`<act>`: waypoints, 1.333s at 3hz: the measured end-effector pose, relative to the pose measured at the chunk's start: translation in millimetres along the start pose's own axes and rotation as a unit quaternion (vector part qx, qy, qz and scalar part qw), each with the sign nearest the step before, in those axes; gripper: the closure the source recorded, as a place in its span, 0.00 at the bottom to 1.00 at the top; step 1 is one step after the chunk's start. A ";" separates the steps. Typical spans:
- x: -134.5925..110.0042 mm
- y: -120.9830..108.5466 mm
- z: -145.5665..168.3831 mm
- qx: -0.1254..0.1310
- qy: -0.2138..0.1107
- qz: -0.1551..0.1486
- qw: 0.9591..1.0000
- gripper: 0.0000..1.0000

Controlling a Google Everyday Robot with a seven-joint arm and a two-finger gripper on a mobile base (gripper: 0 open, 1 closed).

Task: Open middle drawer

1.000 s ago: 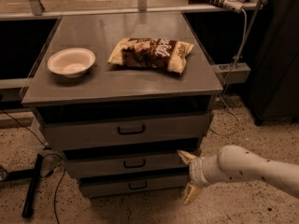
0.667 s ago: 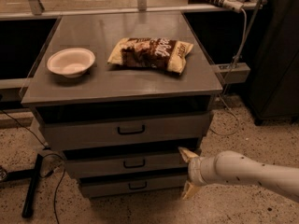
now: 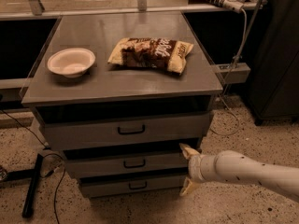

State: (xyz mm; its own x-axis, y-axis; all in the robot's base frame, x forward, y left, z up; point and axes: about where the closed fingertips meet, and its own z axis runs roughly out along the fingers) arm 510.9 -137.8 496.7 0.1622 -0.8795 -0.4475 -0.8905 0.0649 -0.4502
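The middle drawer is the grey front between a taller drawer above and a narrower one below. Its small black loop handle sits at the centre of the front. My gripper is at the right end of that front, well to the right of the handle. It is open, with one yellowish fingertip near the drawer's upper right corner and the other down by the bottom drawer's right end. Nothing is between the fingers. My white arm reaches in from the lower right.
The cabinet top carries a white bowl at the left and a chip bag at the centre right. The top drawer and bottom drawer frame the middle one. A black bar and cables lie on the floor at the left.
My gripper has shifted a little to the left and slightly up, closer to the right end of the drawer fronts. The drawers, bowl and bag have not moved.
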 end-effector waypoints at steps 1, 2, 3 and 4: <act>7.2 -7.8 10.8 0.008 -0.014 0.003 1.000 0.00; 16.1 -21.0 31.9 0.025 -0.034 -0.003 0.999 0.00; 27.3 -28.2 52.6 0.033 -0.048 0.004 0.998 0.00; 33.3 -32.1 68.1 0.034 -0.055 0.006 0.998 0.00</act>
State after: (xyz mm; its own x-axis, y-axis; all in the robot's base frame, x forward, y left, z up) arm 573.7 -137.1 443.6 0.2014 -0.8219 -0.5329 -0.8621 0.1095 -0.4947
